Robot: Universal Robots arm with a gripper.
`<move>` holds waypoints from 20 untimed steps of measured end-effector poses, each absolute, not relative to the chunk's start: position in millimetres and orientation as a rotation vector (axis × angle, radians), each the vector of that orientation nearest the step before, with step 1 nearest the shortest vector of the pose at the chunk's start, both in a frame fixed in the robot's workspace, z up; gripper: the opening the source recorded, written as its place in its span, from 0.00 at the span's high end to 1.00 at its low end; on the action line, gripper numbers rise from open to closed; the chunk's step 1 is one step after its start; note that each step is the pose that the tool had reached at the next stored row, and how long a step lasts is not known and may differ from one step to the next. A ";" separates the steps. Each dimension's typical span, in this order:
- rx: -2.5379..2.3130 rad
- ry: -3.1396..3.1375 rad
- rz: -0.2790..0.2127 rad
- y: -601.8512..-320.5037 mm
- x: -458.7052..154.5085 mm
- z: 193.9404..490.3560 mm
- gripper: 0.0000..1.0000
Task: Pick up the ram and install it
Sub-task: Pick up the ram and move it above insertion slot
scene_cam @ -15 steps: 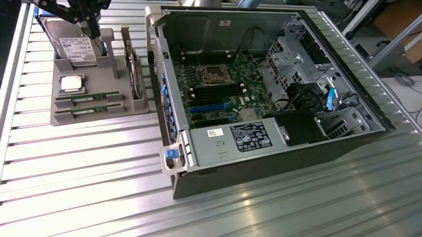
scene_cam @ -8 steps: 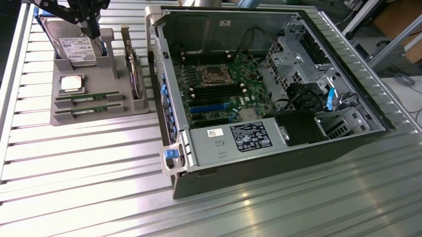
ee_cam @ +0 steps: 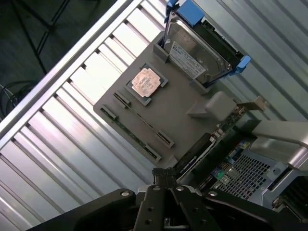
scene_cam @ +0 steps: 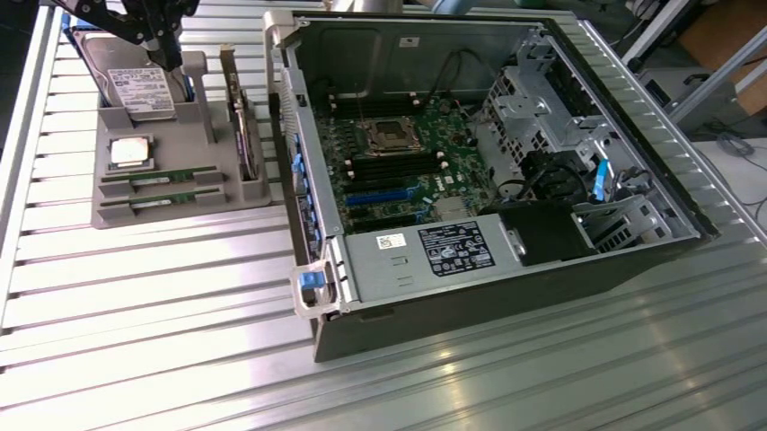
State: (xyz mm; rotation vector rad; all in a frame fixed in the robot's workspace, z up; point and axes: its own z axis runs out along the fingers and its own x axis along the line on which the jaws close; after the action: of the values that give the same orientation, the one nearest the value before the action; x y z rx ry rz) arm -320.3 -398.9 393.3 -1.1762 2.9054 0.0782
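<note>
Exterior view showed two ram sticks standing on edge in parallel slots of a grey holder (scene_cam: 235,135) on the ribbed metal bench (scene_cam: 144,296). One ram stick (scene_cam: 162,176) sat just behind the other ram stick (scene_cam: 162,199). Both were long, narrow and thin, and from above they showed as slim green strips with darker patches along them. Labels and chips could not be made out. They filled the holder's front rows, with the square silver CPU (scene_cam: 129,153) just behind them and the hard drive (scene_cam: 142,88) upright at the holder's far end. The open computer case (scene_cam: 480,296) stood at the exterior view's right of the holder.

The black fingers (scene_cam: 175,59) hung above the far end of the holder, near the hard drive, well apart from both sticks with the CPU lying between.

In the wrist view the fingers (ee_cam: 160,179) were clenched together on nothing. The two sticks (ee_cam: 144,120) (ee_cam: 131,134) lay as thin lines across the holder (ee_cam: 178,106), clear of the fingertips and untouched, each seated in its slot.
</note>
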 end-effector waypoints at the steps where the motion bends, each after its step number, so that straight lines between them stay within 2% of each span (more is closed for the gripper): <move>1: -1.184 2.903 0.078 -398.9 -320.3 393.3 0.89; 20: -1.321 2.845 0.079 -398.9 -320.3 393.3 0.89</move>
State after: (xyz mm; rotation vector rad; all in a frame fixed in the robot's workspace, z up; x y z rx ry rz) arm -320.3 -398.9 393.3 -1.3208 2.8453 0.0787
